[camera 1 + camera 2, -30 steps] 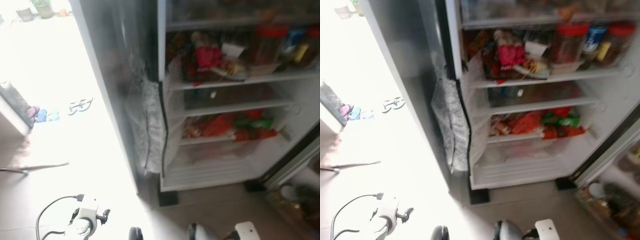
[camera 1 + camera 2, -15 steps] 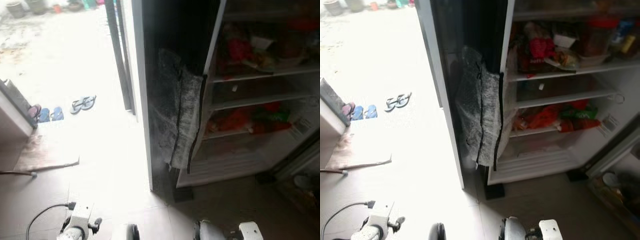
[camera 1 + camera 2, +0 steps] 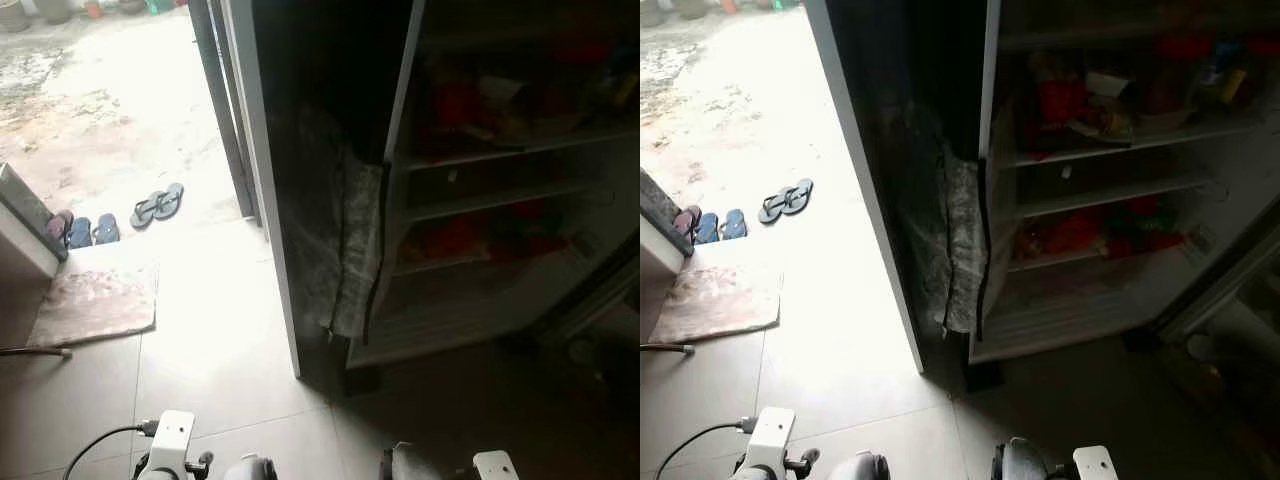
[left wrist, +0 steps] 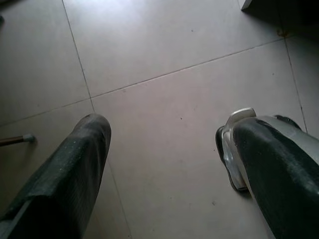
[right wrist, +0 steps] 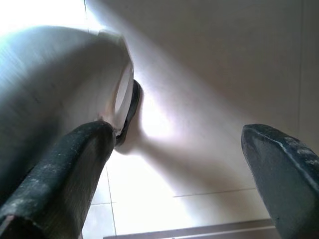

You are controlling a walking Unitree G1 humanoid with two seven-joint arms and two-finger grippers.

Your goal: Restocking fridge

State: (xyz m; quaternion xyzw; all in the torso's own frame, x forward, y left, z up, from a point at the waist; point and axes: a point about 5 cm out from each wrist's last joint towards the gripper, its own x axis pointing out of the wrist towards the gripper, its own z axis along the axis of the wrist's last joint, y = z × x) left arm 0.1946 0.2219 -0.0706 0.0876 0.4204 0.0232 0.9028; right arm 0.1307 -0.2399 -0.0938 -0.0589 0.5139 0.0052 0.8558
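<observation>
- The fridge (image 3: 1090,200) stands open on the right of the scene, its door (image 3: 895,170) swung out away from the bright doorway on the left.
- Inside, pale shelves (image 3: 1110,190) run across. The upper one carries red packets, a jar or two and a small dish; a lower one holds red and green packets (image 3: 1095,232). All of it sits in shadow, so labels can't be read.
- A crinkled clear plastic sheet (image 3: 958,240) hangs along the fridge's left edge.
- Handling, as a judgement: the packets look soft and light and would crumple, so take them across the middle, gently. The jars look rigid, smooth and heavier; grip them around the body, squarely, as they may slip.
- The door looks heavy and stiff, best moved by its free edge.
- The plastic sheet is flimsy and could snag a finger reaching in.
- Left gripper (image 4: 164,164) hangs low over the pale floor tiles (image 4: 159,59), fingers spread wide, nothing between them.
- Right gripper (image 5: 179,164) hangs low too, beside the robot's own silver leg (image 5: 55,84), fingers wide apart and empty.
- Both arms are moving, well short of the fridge.
- Sandals (image 3: 155,205) lie on the sunlit floor far left, with a mat (image 3: 95,305) nearer.
</observation>
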